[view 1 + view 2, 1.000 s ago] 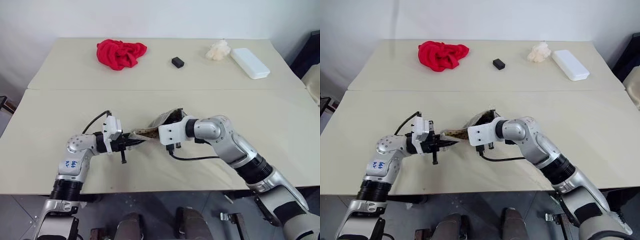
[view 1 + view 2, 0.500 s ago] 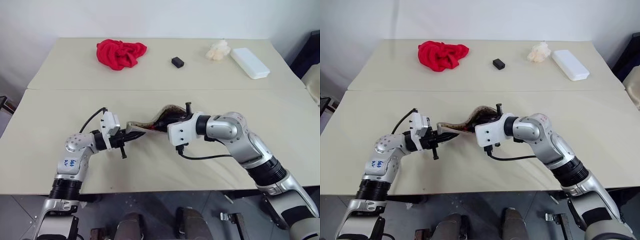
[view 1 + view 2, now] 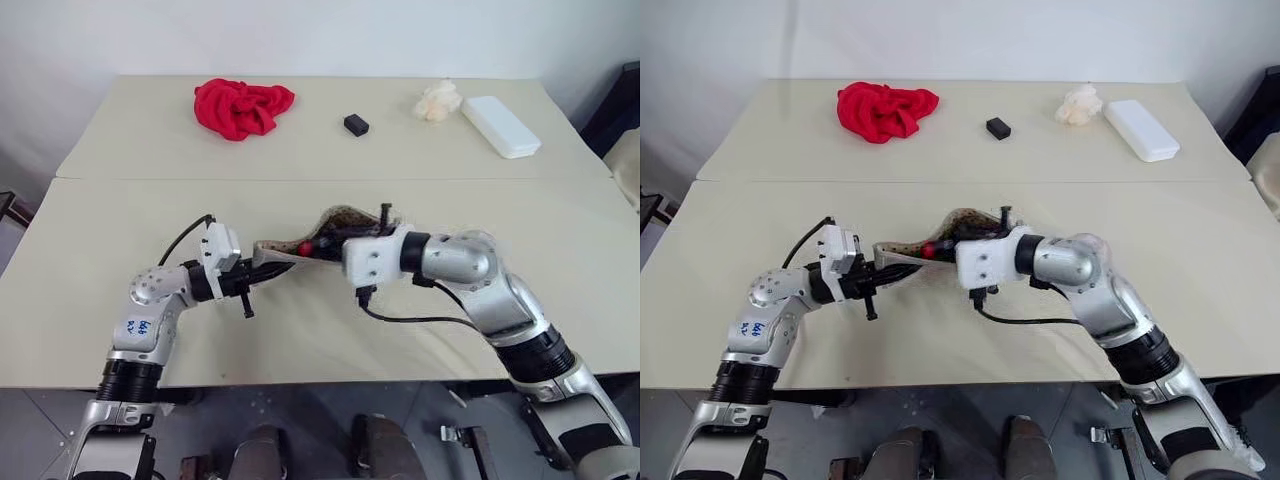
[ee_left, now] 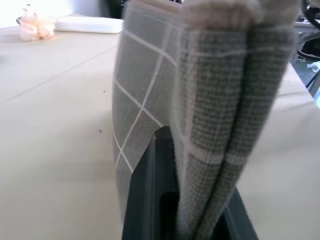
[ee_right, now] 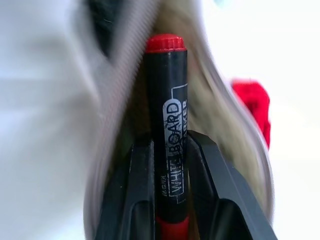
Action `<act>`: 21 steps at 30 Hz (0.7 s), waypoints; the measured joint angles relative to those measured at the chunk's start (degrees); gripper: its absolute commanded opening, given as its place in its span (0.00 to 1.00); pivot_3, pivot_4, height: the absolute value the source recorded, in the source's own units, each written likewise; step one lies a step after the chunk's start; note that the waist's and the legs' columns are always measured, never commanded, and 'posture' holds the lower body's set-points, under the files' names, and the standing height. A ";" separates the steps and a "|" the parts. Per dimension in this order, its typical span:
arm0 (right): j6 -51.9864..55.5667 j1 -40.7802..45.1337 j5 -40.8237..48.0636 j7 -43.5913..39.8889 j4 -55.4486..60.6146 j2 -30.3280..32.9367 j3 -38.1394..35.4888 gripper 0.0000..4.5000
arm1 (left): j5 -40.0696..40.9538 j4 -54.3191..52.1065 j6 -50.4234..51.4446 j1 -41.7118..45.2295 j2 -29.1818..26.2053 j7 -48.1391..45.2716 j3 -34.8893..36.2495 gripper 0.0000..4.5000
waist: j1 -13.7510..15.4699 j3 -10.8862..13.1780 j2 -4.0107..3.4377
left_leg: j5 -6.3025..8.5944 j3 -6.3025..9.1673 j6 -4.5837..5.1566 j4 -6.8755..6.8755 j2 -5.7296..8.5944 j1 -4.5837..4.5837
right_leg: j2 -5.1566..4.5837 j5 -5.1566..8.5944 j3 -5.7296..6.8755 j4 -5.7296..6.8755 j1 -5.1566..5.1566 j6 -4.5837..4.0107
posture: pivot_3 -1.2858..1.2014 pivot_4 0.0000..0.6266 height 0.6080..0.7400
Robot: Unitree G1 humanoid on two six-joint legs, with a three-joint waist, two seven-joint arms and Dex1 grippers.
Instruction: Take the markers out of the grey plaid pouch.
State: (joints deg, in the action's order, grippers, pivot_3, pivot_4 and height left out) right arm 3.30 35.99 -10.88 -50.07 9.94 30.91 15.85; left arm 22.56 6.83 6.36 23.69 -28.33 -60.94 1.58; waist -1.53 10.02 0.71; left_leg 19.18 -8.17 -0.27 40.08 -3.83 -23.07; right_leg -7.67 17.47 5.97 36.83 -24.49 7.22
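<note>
The grey plaid pouch [image 3: 272, 252] hangs above the near table between my two grippers, its open mouth [image 3: 350, 215] turned upward. My left gripper [image 3: 262, 272] is shut on the pouch's left end, and the white-gridded fabric [image 4: 210, 100] stands between its fingers [image 4: 150, 190]. My right gripper [image 5: 169, 145] is shut on a marker [image 5: 167, 100] with a black body and a red cap. Pouch fabric lies around the marker on both sides. The red end [image 3: 307, 247] shows inside the mouth.
On the far table lie a red cloth [image 3: 242, 106], a small black block [image 3: 355, 124], a cream crumpled lump [image 3: 437, 101] and a white oblong case [image 3: 500, 125]. A seam [image 3: 450, 180] runs between the two tables.
My right gripper has risen and drawn back to the right with the marker, and the red end now shows in the pouch's mouth. The left gripper kept its hold in place.
</note>
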 measured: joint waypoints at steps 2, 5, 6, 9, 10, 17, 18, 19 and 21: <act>1.19 -0.94 5.31 -2.21 0.73 -0.01 -1.98 0.13 | 0.02 -0.06 -0.08 -0.26 -0.03 -0.13 0.02 0.00 | 0.00 0.00 0.00 | 0.00 0.00 0.00 -0.01 0.00 0.00 | 0.01 0.00 0.00 -0.01 0.00 0.00 | 0.52 0.24 1.00; 1.31 -3.25 17.11 -6.73 4.96 -0.82 -5.00 0.13 | 0.01 -0.17 -0.21 -0.48 -0.04 -0.10 0.05 0.00 | 0.03 0.00 0.00 | 0.00 0.02 0.00 -0.02 0.00 0.01 | 0.01 0.00 0.00 -0.02 0.00 0.00 | 0.52 0.24 1.00; 1.38 -3.48 20.20 -7.52 6.00 -1.20 -5.74 0.13 | 0.00 -0.18 -0.25 -0.49 -0.04 -0.09 0.05 0.00 | 0.04 0.00 0.00 | 0.00 0.01 0.00 -0.01 0.00 0.01 | 0.00 0.00 0.00 -0.01 0.00 0.00 | 0.52 0.24 1.00; 4.57 -3.73 29.66 -8.25 8.60 -1.56 -9.96 0.13 | 0.00 -0.40 -0.51 -0.52 -0.04 -0.34 0.04 0.00 | 0.13 0.00 0.00 | 0.00 0.02 0.00 0.02 0.00 0.01 | 0.00 0.00 0.00 0.00 0.02 0.00 | 0.52 0.24 1.00; 6.83 -3.64 33.18 -7.86 9.56 -1.55 -11.69 0.13 | 0.02 -0.41 -0.57 -0.54 -0.08 -0.54 0.05 0.00 | 0.23 0.00 0.00 | 0.00 0.03 0.00 0.03 0.00 0.01 | 0.00 0.00 0.00 0.00 0.03 0.00 | 0.52 0.24 1.00; 37.91 -1.52 67.17 1.92 13.76 10.09 -27.31 0.13 | 1.72 -0.59 -0.21 -0.59 -1.82 -3.38 0.36 0.00 | 1.00 0.00 0.01 | 0.02 0.06 0.03 0.03 0.00 0.01 | -0.03 -0.01 -0.01 -0.01 0.03 -0.02 | 0.52 0.24 1.00; 40.93 -3.41 68.37 1.63 13.13 15.01 -29.10 0.13 | 2.15 -1.25 0.02 -0.80 -1.96 -4.08 0.39 0.00 | 1.55 0.00 0.00 | 0.03 0.05 0.05 0.02 0.01 0.01 | -0.04 -0.01 -0.01 -0.04 0.04 -0.02 | 0.52 0.24 1.00; 43.51 -6.48 67.62 0.92 11.71 20.10 -30.09 0.13 | 2.85 -2.09 0.20 -1.41 -2.43 -4.99 0.63 0.00 | 1.93 -0.03 0.06 | 0.05 0.07 0.08 0.00 0.01 0.02 | -0.03 -0.01 0.01 -0.11 0.09 -0.02 | 0.52 0.24 1.00; 45.67 -13.57 63.10 0.29 6.74 26.42 -30.86 0.13 | 3.91 -3.56 1.11 -2.65 -3.59 -6.67 0.63 0.00 | 2.38 -0.06 0.12 | 0.07 0.02 0.13 0.00 0.01 0.02 | -0.03 -0.03 0.00 -0.30 0.14 0.01 | 0.52 0.24 1.00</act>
State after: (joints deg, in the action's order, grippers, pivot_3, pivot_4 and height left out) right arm 48.96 22.41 52.22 -49.77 16.68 57.32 -15.01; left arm 26.47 3.27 7.47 21.04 -31.92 -67.60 2.21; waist 0.85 9.95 0.84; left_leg 19.25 -8.15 -0.15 40.08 -3.82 -23.06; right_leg -7.70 17.44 5.97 36.53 -24.35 7.23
